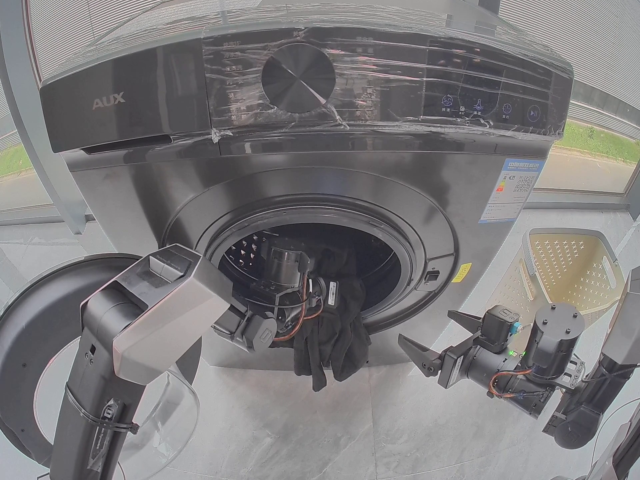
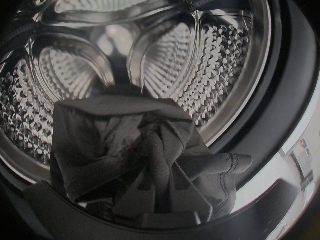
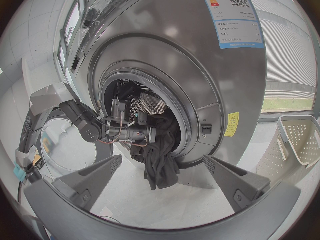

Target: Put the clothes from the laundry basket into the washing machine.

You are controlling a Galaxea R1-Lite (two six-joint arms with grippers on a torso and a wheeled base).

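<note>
The grey front-loading washing machine (image 1: 307, 188) stands with its round opening uncovered. A black garment (image 1: 333, 335) lies over the lower rim of the opening, part inside the drum and part hanging down toward the floor. My left gripper (image 1: 337, 298) is at the mouth of the drum, shut on the bunched cloth. In the left wrist view the black garment (image 2: 140, 150) is gathered in front of the steel drum (image 2: 206, 84), and both fingers show with cloth pinched between them. My right gripper (image 1: 440, 338) hangs open and holds nothing, low to the right of the opening, beside the laundry basket (image 1: 533, 255).
The machine's door (image 1: 40, 341) is swung open on the left, beside my left arm. The beige and grey basket (image 3: 296, 140) lies tilted on the floor by the machine's right corner, its perforated inside bare. Pale floor tiles (image 1: 373, 428) stretch in front of the machine.
</note>
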